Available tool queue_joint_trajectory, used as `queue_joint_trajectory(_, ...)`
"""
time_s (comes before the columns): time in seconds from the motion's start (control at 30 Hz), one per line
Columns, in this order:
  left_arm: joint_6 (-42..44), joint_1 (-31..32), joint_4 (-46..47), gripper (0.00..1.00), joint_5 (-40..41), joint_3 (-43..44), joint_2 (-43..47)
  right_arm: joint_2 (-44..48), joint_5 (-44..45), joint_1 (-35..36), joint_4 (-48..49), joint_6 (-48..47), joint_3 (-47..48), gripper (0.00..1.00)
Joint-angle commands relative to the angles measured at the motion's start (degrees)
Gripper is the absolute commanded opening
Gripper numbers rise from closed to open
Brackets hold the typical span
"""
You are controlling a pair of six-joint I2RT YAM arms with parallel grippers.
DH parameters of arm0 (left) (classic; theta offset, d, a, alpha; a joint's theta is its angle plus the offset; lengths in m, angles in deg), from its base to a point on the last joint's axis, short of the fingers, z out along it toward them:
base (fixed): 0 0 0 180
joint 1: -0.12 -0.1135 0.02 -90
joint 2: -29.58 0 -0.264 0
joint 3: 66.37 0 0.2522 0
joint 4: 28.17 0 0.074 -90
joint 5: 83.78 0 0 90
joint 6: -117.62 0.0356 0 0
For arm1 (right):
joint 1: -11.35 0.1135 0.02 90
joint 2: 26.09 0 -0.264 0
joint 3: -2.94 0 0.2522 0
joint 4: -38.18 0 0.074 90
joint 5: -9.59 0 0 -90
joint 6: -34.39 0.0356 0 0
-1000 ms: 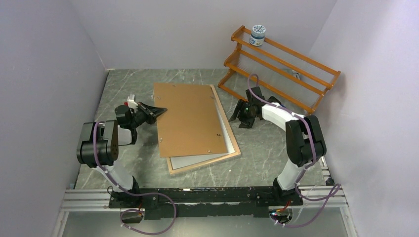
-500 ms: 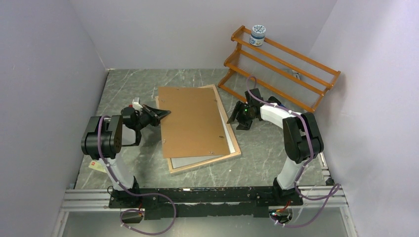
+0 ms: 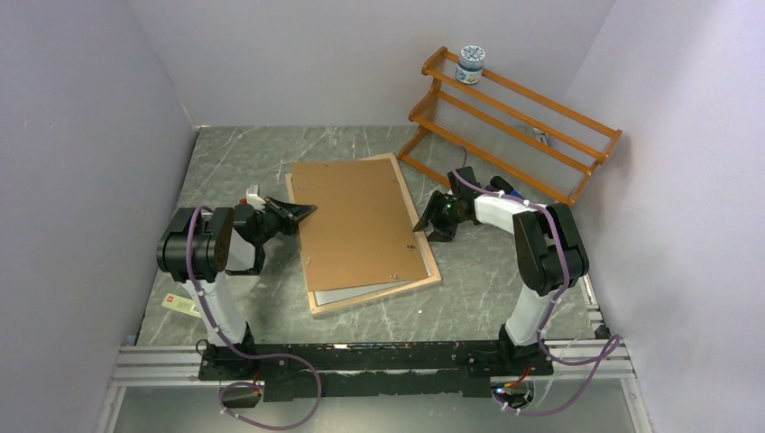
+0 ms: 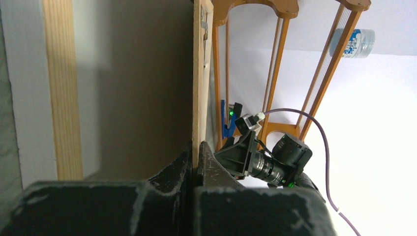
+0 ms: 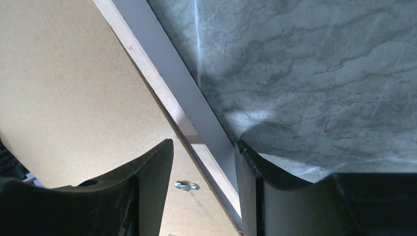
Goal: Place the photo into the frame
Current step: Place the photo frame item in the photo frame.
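The frame (image 3: 431, 271) lies face down mid-table, its light wood back rim up. The brown hardboard backing panel (image 3: 361, 221) lies over it, slightly askew. A pale strip (image 3: 361, 293) shows inside the frame's near end; I cannot tell whether it is the photo's white back, and no printed side shows. My left gripper (image 3: 302, 212) is shut on the panel's left edge (image 4: 200, 73), seen edge-on in the left wrist view between the fingertips (image 4: 196, 147). My right gripper (image 3: 421, 224) is half shut, its fingers either side of the frame's right rim (image 5: 167, 105), and seems to grip it.
The orange wooden rack (image 3: 514, 108) stands at the back right with a small jar (image 3: 470, 63) on its top shelf. A small card (image 3: 180, 305) lies near the left arm's base. Walls close in on the left, back and right.
My left gripper has carried the backing panel to the right, so it now lies more squarely over the frame. My right gripper has come down a little at the frame's right rim.
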Motion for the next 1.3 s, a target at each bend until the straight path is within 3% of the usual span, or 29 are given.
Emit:
queue_joint_trajectory(0.0, -1.66, 2.50, 8.02, 0.02, 4.64, -1.01, -0.12, 0.13, -2.63, -0.19, 2.50, 1.60, -1.35, 0.53)
queue_joint_trajectory(0.3, 3.07, 4.40, 9.96, 0.03, 6.77, -2.16, 0.80, 0.13, -2.52, -0.19, 2.82, 2.20, -1.68, 0.53)
queue_joint_trajectory(0.57, 9.07, 4.40, 8.34, 0.03, 3.88, -1.23, 3.24, 0.24, -1.15, -0.18, 2.41, 1.74, -1.62, 0.53)
queue_joint_trajectory(0.93, 10.71, 4.02, 7.97, 0.02, 4.95, -2.24, 6.59, 0.45, 0.34, -0.18, 2.16, 1.50, -2.37, 0.52)
queue_joint_trajectory(1.27, 12.45, 1.78, -1.94, 0.02, 2.58, 1.32, 7.92, 1.45, 1.82, -0.19, 1.42, 0.78, -2.56, 0.53)
